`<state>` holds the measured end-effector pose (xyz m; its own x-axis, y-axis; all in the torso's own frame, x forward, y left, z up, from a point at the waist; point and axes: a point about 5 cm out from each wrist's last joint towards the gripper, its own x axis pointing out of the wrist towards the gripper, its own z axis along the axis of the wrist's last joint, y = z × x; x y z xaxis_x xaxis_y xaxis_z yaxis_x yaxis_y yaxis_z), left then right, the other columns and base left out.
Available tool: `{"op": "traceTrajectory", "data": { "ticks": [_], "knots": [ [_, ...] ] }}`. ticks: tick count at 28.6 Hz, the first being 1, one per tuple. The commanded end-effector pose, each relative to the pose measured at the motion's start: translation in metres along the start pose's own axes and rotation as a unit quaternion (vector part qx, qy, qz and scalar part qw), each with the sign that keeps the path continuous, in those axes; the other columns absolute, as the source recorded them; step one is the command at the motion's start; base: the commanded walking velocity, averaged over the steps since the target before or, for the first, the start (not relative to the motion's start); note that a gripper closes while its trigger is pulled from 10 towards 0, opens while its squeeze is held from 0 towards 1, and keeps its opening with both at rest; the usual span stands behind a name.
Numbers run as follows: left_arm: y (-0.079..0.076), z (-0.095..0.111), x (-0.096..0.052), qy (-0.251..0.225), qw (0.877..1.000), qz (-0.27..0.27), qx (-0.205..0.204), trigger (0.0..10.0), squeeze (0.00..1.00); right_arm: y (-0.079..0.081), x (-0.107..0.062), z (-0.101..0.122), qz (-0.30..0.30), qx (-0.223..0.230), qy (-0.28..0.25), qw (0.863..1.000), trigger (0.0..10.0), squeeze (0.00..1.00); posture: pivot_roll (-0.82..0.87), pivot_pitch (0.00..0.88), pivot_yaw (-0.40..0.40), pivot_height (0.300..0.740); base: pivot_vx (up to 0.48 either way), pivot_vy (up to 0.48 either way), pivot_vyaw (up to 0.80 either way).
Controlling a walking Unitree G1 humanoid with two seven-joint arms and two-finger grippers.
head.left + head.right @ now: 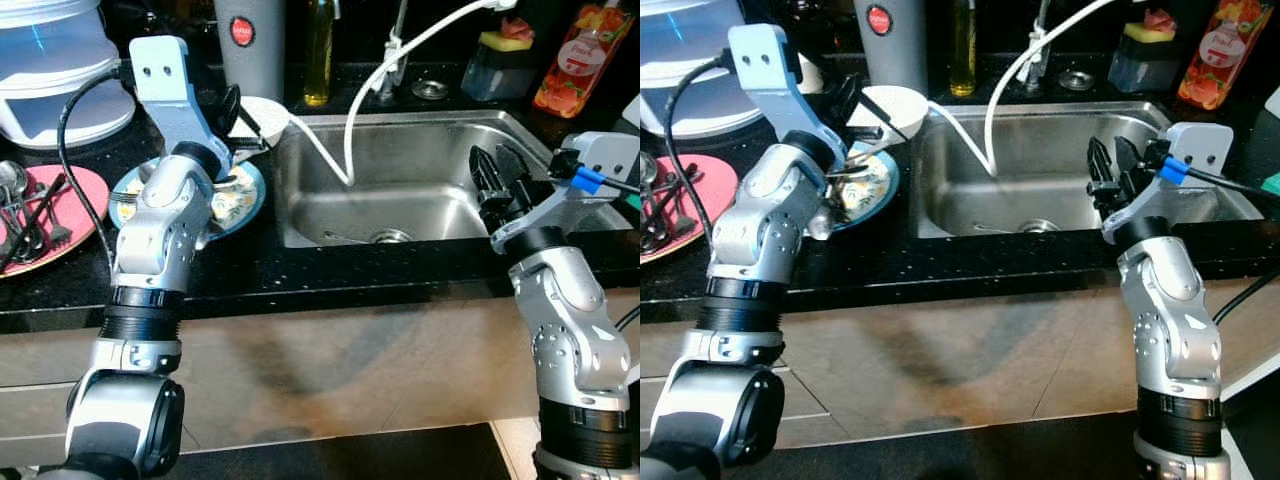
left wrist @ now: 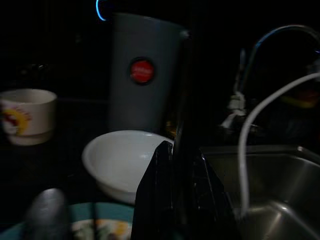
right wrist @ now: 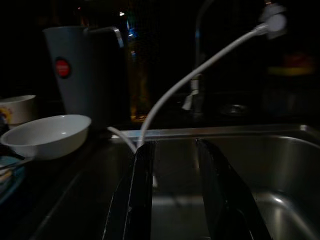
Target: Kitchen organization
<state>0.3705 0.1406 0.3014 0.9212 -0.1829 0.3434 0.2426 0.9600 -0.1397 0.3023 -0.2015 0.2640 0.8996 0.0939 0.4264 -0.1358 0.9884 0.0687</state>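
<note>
Hovering over patterned plate point(image 1: 238, 203), left gripper point(image 1: 228, 108) reaches toward white bowl point(image 2: 122, 159) beside sink point(image 1: 400, 200); fingers closed on a thin dark utensil. Right gripper point(image 3: 177, 185) above basin, fingers parted, empty. Bowl likely ceramic: rigid, smooth, breakable; pinch rim.

Home kitchen — steel sink point(image 1: 400, 190), black counter point(image 1: 300, 270), dirty plates point(image 1: 235, 200).
</note>
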Motion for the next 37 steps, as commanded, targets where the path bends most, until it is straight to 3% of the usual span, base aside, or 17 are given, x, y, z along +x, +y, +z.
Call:
{"op": "traceTrajectory", "data": {
  "ticks": [1, 18, 31, 37],
  "knots": [
    [-0.0025, -0.0004, 0.0019, 0.005, 1.0, -0.004, 0.007, 10.0, 0.0, -0.0007, -0.002, 0.0007, -0.004, 0.0, 0.0, 1.0, 10.0, 0.0, -0.02, 0.056, -0.01, 0.74, 0.0, 0.0, 0.0],
    [-0.0037, -0.0004, 0.003, 0.002, 1.0, -0.005, 0.016, 10.0, 0.0, -0.001, -0.0021, 0.0009, -0.004, 0.0, 0.0, 1.0, 10.0, 0.0, -0.02, 0.058, -0.012, 0.74, 0.0, 0.0, 0.0],
    [-0.0012, 0.0004, 0.0039, 0.001, 1.0, 0.005, 0.004, 10.0, 0.0, -0.0013, -0.0024, 0.0009, -0.004, -0.001, 0.0, 1.0, 10.0, 0.0, -0.02, 0.058, -0.013, 0.74, 0.0, -0.43, 0.0],
    [-0.0021, 0.0007, 0.004, 0.001, 1.0, 0.003, 0.0, 10.0, 0.0, -0.0016, -0.0025, 0.0009, -0.004, -0.001, 0.001, 1.0, 10.0, 0.0, -0.02, 0.059, -0.014, 0.74, 0.0, 0.0, 0.0]
  ]
}}
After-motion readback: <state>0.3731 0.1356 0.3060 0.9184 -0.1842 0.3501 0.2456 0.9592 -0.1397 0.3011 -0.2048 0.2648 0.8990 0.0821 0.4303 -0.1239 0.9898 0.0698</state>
